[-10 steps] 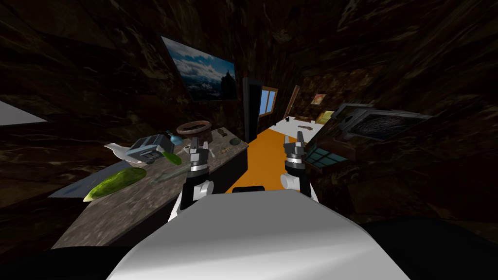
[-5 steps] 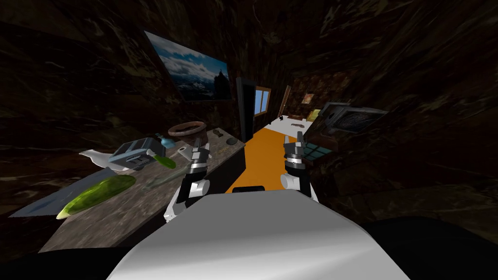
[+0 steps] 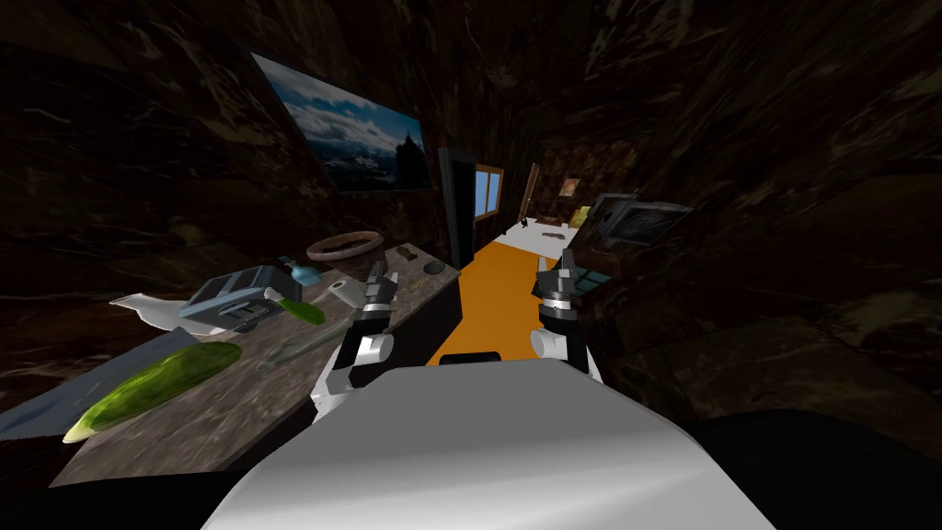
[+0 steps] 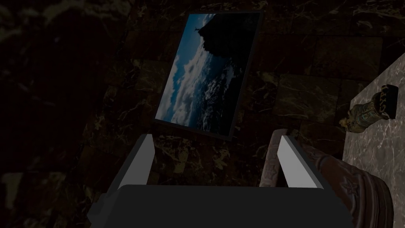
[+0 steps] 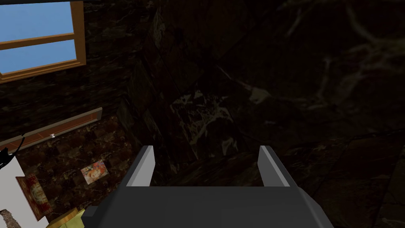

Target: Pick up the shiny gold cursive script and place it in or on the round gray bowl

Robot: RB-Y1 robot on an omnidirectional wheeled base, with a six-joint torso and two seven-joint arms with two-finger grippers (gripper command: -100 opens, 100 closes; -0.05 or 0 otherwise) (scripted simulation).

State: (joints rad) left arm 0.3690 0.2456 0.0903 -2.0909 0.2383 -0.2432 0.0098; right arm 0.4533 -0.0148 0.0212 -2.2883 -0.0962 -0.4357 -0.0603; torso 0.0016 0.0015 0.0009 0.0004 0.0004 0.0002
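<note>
Over the stone counter (image 3: 239, 391), my left gripper (image 3: 380, 276) hangs open and empty; my right gripper (image 3: 561, 269) is open too. Just beyond the left one lies what looks like the gold script (image 3: 419, 285), near the small gray bowl (image 3: 432, 268). A careless reach could knock the carved brown pot (image 3: 345, 247) alongside.

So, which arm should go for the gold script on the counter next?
Left, probably. The left gripper hangs open over the counter, near the gold script and the round bowl. The right gripper, also open, is out over the orange floor.
</note>
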